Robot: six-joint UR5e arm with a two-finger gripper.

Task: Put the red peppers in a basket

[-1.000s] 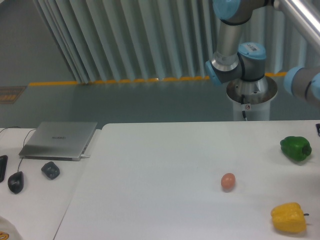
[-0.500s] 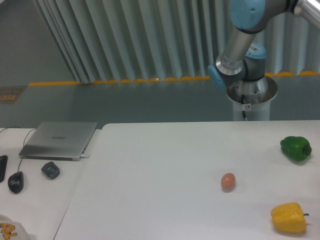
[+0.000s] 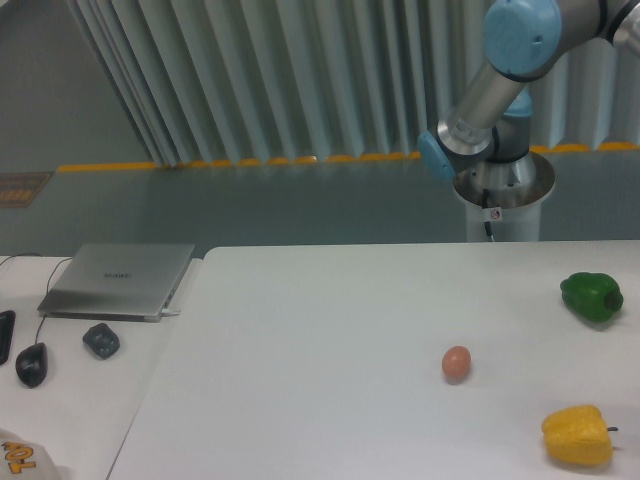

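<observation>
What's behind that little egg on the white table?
Behind the egg lies bare white table, then the robot arm's pedestal beyond the far edge. The green pepper sits off to the right. No red pepper or basket shows anywhere.

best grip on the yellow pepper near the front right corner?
Come straight down on the yellow pepper and close the claw across its narrower front-to-back width. It lies on its side with the stem end pointing right, so avoid that end. The table around it looks bare, leaving room for the fingers.
</observation>
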